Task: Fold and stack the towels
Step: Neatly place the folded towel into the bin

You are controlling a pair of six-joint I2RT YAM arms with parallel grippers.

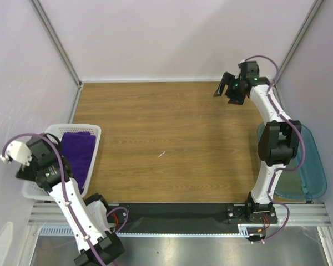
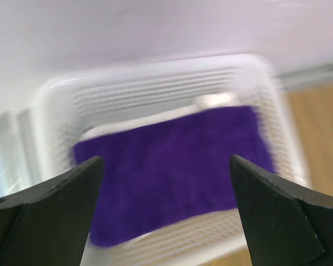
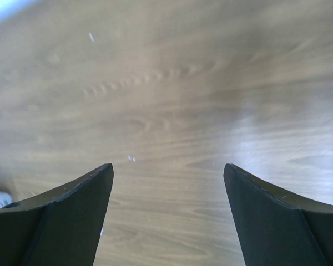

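Note:
A folded deep-purple towel (image 1: 77, 152) lies flat inside the white perforated basket (image 1: 94, 130) at the table's left edge. In the left wrist view the purple towel (image 2: 172, 166) fills the basket floor, and a strip of white cloth (image 2: 211, 101) peeks out along its far edge. My left gripper (image 2: 166, 163) hangs open above the towel with nothing between its fingers. My right gripper (image 1: 226, 91) is far off at the back right, raised above bare wood. In its own view the right gripper (image 3: 167, 169) is open and holds nothing.
A teal plastic bin (image 1: 311, 166) sits at the right edge, partly behind the right arm. The wooden table (image 1: 172, 138) runs between basket and bin, with a small pale speck (image 1: 162, 154) near its middle. Pale walls close in the back and sides.

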